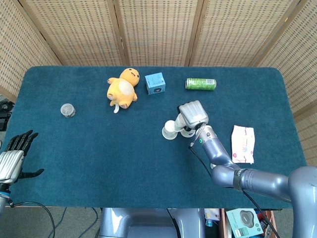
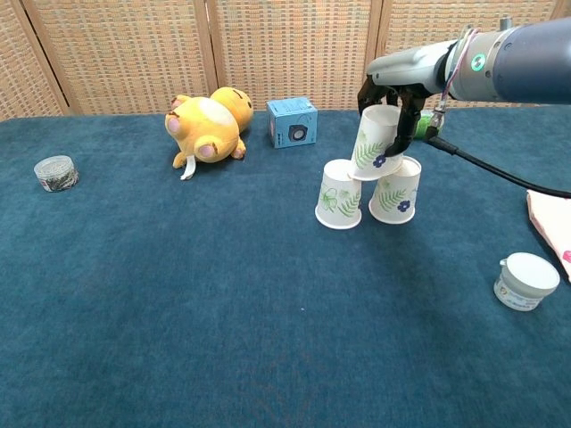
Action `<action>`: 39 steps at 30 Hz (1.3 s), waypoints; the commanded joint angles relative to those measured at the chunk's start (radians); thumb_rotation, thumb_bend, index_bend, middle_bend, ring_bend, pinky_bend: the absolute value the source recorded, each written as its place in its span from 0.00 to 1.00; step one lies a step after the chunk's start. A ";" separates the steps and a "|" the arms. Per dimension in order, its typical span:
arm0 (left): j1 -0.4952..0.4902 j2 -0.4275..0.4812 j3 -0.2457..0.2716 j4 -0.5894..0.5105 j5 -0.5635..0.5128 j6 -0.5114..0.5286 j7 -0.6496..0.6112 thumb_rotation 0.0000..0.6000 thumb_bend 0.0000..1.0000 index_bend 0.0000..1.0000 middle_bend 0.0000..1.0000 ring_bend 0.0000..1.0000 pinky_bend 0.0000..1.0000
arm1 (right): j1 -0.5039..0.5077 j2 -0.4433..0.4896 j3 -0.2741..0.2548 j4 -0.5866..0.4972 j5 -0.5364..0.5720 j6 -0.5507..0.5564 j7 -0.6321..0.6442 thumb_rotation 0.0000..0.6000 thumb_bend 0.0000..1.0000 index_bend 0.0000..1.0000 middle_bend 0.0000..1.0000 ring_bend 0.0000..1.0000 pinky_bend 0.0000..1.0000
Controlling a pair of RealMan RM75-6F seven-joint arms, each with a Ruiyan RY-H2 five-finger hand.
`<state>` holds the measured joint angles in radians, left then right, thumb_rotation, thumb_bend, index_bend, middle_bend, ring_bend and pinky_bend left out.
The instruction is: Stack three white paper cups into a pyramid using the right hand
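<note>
Two base cups stand upside down and side by side on the blue table (image 2: 178, 312): the left base cup (image 2: 339, 194) and the right base cup (image 2: 395, 190), close enough that one cup can bridge both flat bottoms. The third cup (image 2: 376, 143), also inverted, is gripped from above by the right hand (image 2: 393, 85), fingers wrapped around its upper part. This cup sits over the gap between the two base cups, tilted slightly, its rim at their tops; full seating cannot be confirmed. The top grip keeps the fingers clear of the base cups. In the judgement of this step, levelling precedes release, since an uneven rim could tip the stack. The left hand (image 1: 12, 158) waits at the table's near left corner, fingers apart, holding nothing.
</note>
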<state>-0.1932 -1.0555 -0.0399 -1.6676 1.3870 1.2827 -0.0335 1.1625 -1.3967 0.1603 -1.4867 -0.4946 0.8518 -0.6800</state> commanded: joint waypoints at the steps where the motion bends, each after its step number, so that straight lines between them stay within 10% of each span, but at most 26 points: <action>1: 0.000 0.000 0.000 0.000 0.000 0.000 0.000 1.00 0.09 0.00 0.00 0.00 0.00 | 0.007 0.023 -0.006 -0.019 0.025 -0.032 0.000 1.00 0.32 0.08 0.12 0.17 0.33; 14: 0.001 0.002 0.002 -0.003 0.006 0.002 -0.004 1.00 0.09 0.00 0.00 0.00 0.00 | -0.021 0.126 -0.011 -0.166 -0.042 0.033 0.033 1.00 0.28 0.00 0.00 0.00 0.15; 22: 0.017 0.019 0.010 -0.007 0.045 0.037 -0.052 1.00 0.09 0.00 0.00 0.00 0.00 | -0.347 0.354 -0.119 -0.407 -0.568 0.367 0.280 1.00 0.01 0.00 0.00 0.00 0.00; 30: 0.051 0.027 0.028 -0.013 0.095 0.102 -0.070 1.00 0.09 0.00 0.00 0.00 0.00 | -0.695 0.379 -0.293 -0.238 -0.929 0.689 0.552 1.00 0.00 0.00 0.00 0.00 0.00; 39: 0.080 0.017 0.038 -0.001 0.152 0.176 -0.079 1.00 0.09 0.00 0.00 0.00 0.00 | -0.886 0.298 -0.323 -0.102 -1.030 0.850 0.713 1.00 0.00 0.00 0.00 0.00 0.00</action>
<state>-0.1204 -1.0355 -0.0047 -1.6723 1.5263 1.4453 -0.1092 0.3406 -1.0669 -0.1450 -1.6419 -1.4782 1.6391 -0.0172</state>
